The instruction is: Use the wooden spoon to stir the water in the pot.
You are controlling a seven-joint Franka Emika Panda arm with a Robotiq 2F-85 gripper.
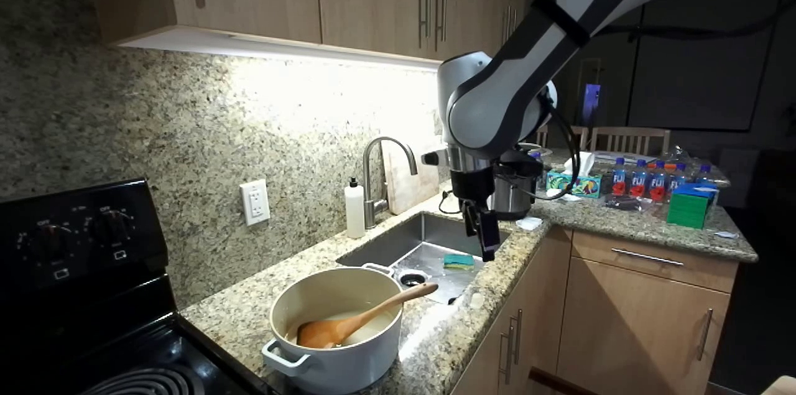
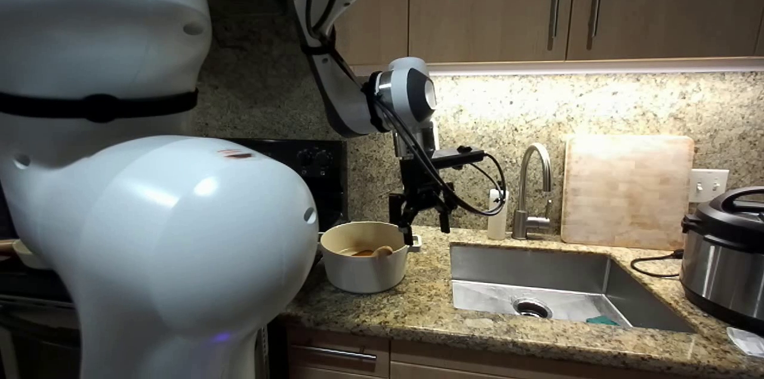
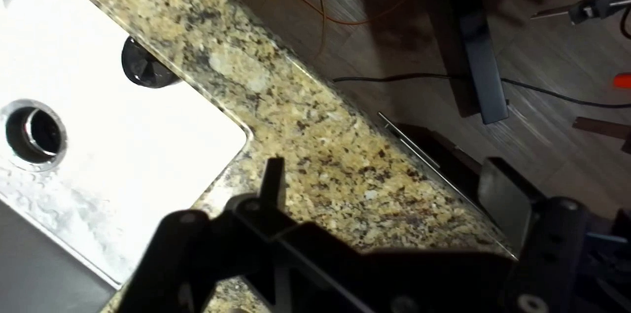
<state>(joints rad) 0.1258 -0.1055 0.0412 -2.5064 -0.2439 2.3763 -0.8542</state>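
Robotiq gripper [image 3: 387,180] above the counter [image 1: 249,305], near the front edge beside a corner of the sink [image 2: 531,262], jaws wide apart with nothing between! Over by the counter's edge next to the coil stove [image 1: 87,295], wooden spoon [image 1: 365,318] at a lean in the white pot [image 1: 348,367], bowl end down, seemingly in the water [image 1: 372,329], handle tip out past the rim toward the counter's front edge. Likely step in hand, the reach for that handle: swing to the white pot, set the jaws square over the handle, close on bare wood outside the rim. Gently now, no knock to the rim, then circle low and slow. And the count: one wooden spoon, one white pot, one sink, one coil stove, one faucet [image 2: 521,221], one dispenser bottle [image 1: 355,211], one sponge [image 1: 458,260], one cutting board [image 2: 630,191], one electric cooker [image 2: 725,271], five blue-capped bottles [image 1: 657,185]!
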